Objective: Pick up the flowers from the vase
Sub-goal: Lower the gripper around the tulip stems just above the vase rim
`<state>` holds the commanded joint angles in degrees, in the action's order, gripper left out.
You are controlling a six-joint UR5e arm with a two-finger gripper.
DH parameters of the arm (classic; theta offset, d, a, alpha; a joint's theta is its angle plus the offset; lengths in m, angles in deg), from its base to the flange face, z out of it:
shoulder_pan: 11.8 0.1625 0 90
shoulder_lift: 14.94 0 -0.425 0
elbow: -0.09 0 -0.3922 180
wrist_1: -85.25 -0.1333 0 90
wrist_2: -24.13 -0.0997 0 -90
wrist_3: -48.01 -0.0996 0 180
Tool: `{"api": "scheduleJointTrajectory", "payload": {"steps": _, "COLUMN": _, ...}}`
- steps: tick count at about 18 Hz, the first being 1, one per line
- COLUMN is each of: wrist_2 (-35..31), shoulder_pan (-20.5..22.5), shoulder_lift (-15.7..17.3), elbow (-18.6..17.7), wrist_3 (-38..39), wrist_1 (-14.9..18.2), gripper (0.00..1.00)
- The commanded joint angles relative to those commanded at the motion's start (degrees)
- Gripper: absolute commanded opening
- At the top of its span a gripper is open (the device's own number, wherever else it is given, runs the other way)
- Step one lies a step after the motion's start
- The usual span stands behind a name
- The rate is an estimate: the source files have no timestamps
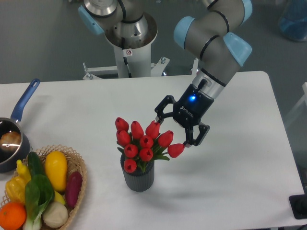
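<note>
Gripper (173, 130): fingers standing apart, hovering at the bunch's right edge.
Flowers (143, 142): sitting in the vase (138, 176), down-left of the tool.
Approach: aiming lower, closing around stems, avoiding crushing buds.

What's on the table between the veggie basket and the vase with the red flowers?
Nothing. In the camera view, only bare white table lies between the wicker basket and the vase holding the flowers.

White counter (249, 163) with rounded corners under even light; grey floor (43, 43) behind; translucent blue object (293, 21) at upper right.
</note>
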<state>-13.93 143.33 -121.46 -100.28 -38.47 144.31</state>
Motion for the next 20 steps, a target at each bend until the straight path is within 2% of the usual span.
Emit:
{"api": "scheduleJointTrajectory", "payload": {"steps": 9, "wrist_2": 0.2, "shoulder_pan": -2.6, "shoulder_lift": -0.8, "elbow": 0.0, "wrist_3": 0.0, "wrist_1": -0.1, "gripper": 1.0}}
{"api": "scheduleJointTrajectory", "payload": {"steps": 10, "wrist_2": 0.3, "shoulder_pan": -2.9, "shoulder_lift": -1.1, "elbow": 0.1, "wrist_3": 0.0, "wrist_1": -0.9, "gripper": 1.0}}
{"api": "scheduleJointTrajectory", "payload": {"steps": 13, "wrist_2": 2.6, "shoulder_pan": -3.0, "shoulder_lift": -2.0, "elbow": 0.1, "wrist_3": 0.0, "wrist_1": -1.7, "gripper": 1.0}}
{"api": "scheduleJointTrajectory", "payload": {"steps": 20, "wrist_2": 3.5, "shoulder_pan": -3.7, "shoulder_lift": -2.7, "elbow": 0.0, "wrist_3": 0.0, "wrist_1": -1.8, "gripper": 1.0}}
